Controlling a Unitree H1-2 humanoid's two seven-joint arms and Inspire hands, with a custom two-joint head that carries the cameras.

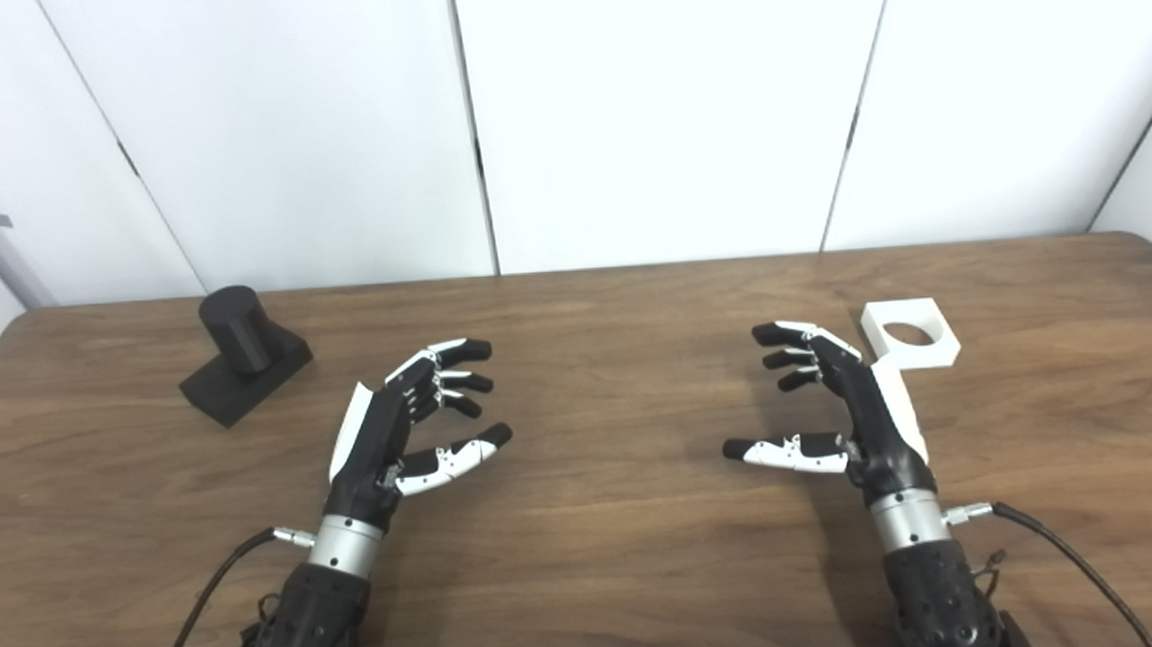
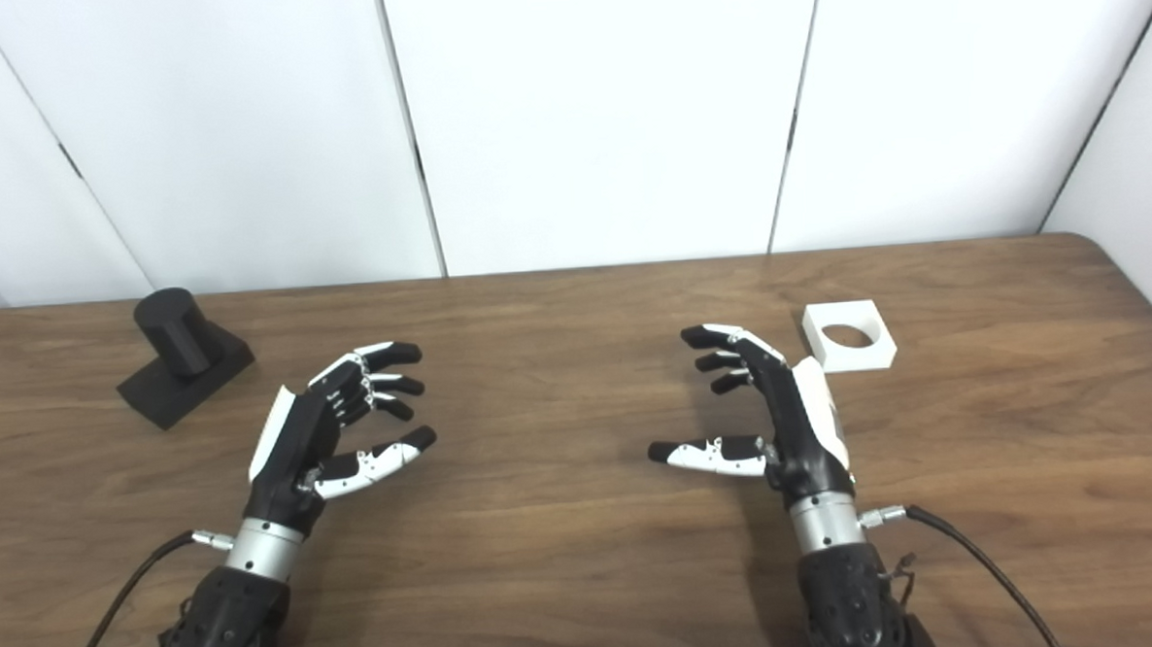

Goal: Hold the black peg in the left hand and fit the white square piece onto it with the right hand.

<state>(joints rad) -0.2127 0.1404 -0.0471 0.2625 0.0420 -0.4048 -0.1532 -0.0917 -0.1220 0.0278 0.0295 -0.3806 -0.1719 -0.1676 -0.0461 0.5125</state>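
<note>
White wall panels close off the far side of a dark wooden worktop (image 1: pixel 595 537), on which both task pieces lie untouched. At far left stands the black peg (image 1: pixel 239 328), an upright cylinder on a flat black base that sits skewed to the worktop edge; at far right lies the white square piece (image 1: pixel 912 332), flat, with its round hole facing up. Left hand (image 1: pixel 387 439) and right hand (image 1: pixel 857 413) hover near the middle, palms turned inward toward each other, fingers (image 1: pixel 456 351) spread and gently curled, thumbs extended, holding nothing. The left hand is well apart from the peg; the right hand sits just beside the white piece, whose near corner is hidden behind it. The step in hand appears to be the first reach (no grasp has begun). To do it well, the left hand should probably take the peg by its base, leaving the cylinder clear and upright. The right hand would best pinch the white piece by opposite outer edges, keeping fingers out of the hole, then lower it level and centred, since a tilted piece could jam on the cylinder's rim.
</note>
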